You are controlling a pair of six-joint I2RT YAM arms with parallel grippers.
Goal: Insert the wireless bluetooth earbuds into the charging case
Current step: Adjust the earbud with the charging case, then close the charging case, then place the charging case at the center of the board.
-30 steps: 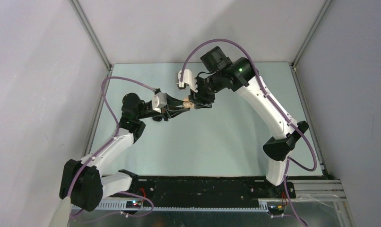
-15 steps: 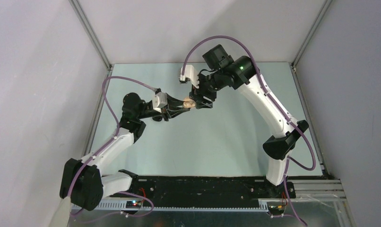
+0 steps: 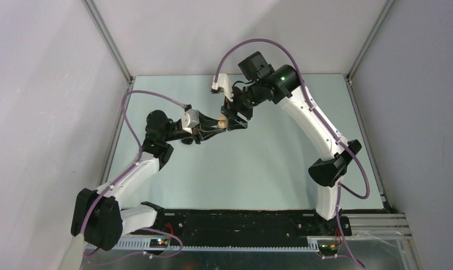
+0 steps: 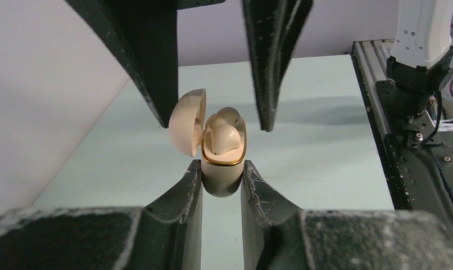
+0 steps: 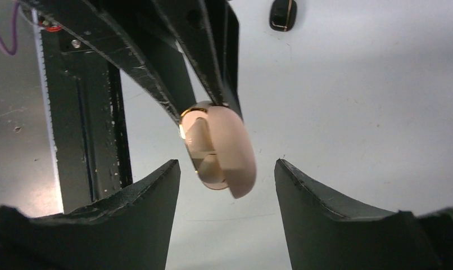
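Pretty clearly a robotics lab test cell, not anybody's home or shop. The pale green surface (image 3: 241, 169) is boxed in by plain grey panels (image 3: 44, 112) on its left, far and right sides, with bare aluminium frame posts (image 3: 108, 42) rising from its far corners. Along its near edge sits a black base plate (image 3: 241, 222) with two white-and-black robot arms (image 3: 317, 130) bolted on and purple cables (image 3: 258, 40) looping off them. Nearer still there's a slotted metal rail (image 3: 230, 246) with small lit circuit boards (image 3: 159, 242).
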